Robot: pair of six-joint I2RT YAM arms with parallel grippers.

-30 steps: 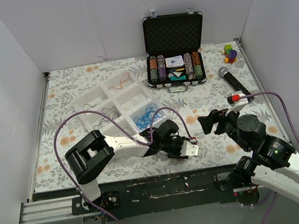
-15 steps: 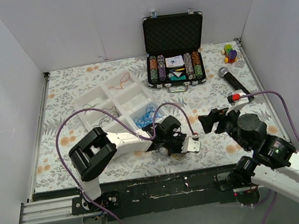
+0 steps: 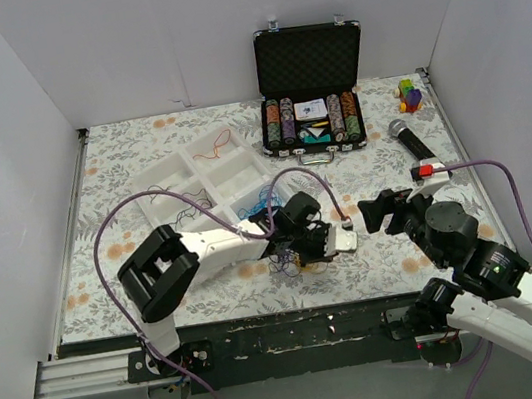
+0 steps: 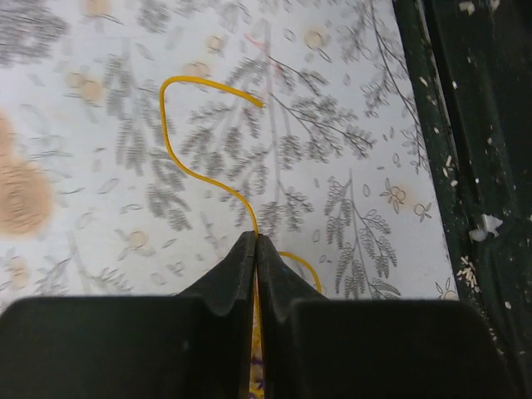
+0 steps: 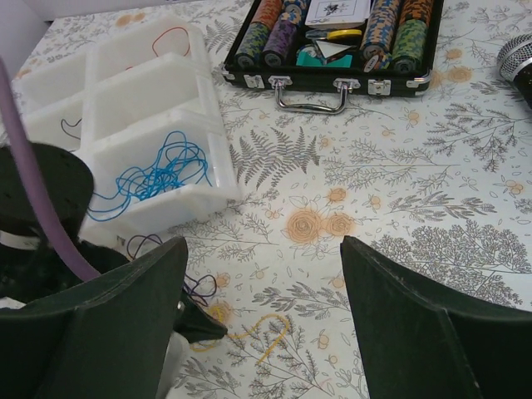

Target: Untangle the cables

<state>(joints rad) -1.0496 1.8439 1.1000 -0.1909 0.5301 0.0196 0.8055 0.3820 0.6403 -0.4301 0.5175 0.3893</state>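
My left gripper (image 4: 255, 243) is shut on a thin orange cable (image 4: 164, 125) that curls over the flowered table ahead of the fingers. In the top view the left gripper (image 3: 308, 257) sits over a small tangle of purple and orange cables (image 3: 283, 255) just in front of the white tray. The right wrist view shows the orange cable (image 5: 277, 317) and purple loops (image 5: 206, 275) by the left fingertip. My right gripper (image 3: 381, 210) is open and empty, a little to the right of the tangle. Blue cable (image 3: 259, 204), red cable (image 3: 217, 144) and dark cables (image 3: 182, 213) lie in separate tray compartments.
The white compartment tray (image 3: 203, 174) stands left of centre. An open black poker chip case (image 3: 317, 120) is at the back, a microphone (image 3: 417, 143) and coloured blocks (image 3: 410, 94) at the right. The table's dark front edge is close below the left gripper.
My left gripper has closed on the orange cable and risen slightly. The right gripper has barely shifted.
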